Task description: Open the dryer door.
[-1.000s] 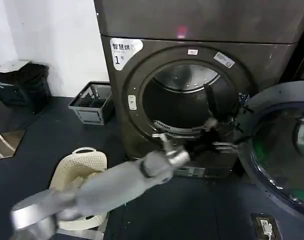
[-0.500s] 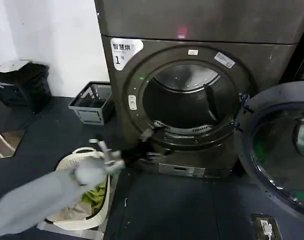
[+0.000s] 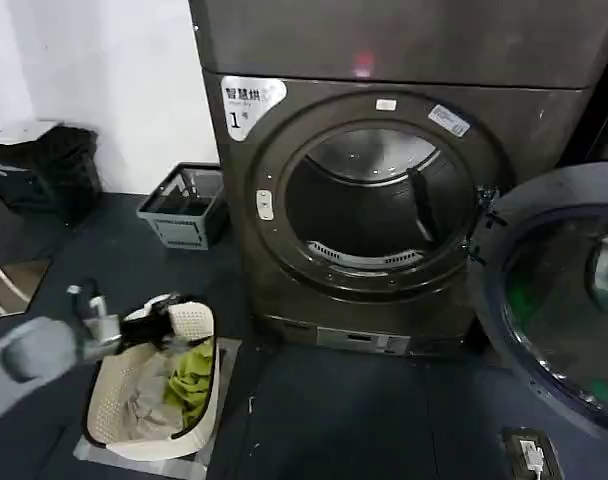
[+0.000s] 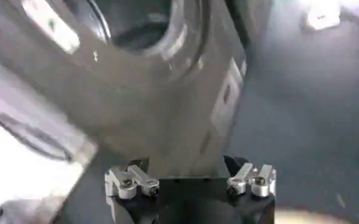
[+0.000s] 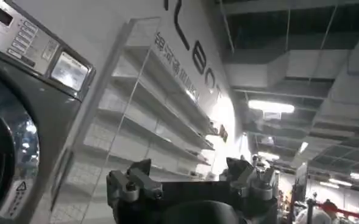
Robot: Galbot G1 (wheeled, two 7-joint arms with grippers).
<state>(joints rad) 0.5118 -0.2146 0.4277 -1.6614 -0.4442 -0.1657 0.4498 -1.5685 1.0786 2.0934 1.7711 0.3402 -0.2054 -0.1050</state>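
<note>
Far right of left claw (image 3: 162,318), dryer door (image 3: 554,300)

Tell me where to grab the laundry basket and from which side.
Grip the basket's white loop handle at the rim nearest the dryer, coming from above: it stands upright and open-topped on the floor, clothes fill the middle, and the left gripper sits just over that rim.

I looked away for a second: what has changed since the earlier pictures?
The left gripper has pulled back from the drum opening, leftward and down to the laundry basket, holding nothing. The dryer door stays swung open at the right.
</note>
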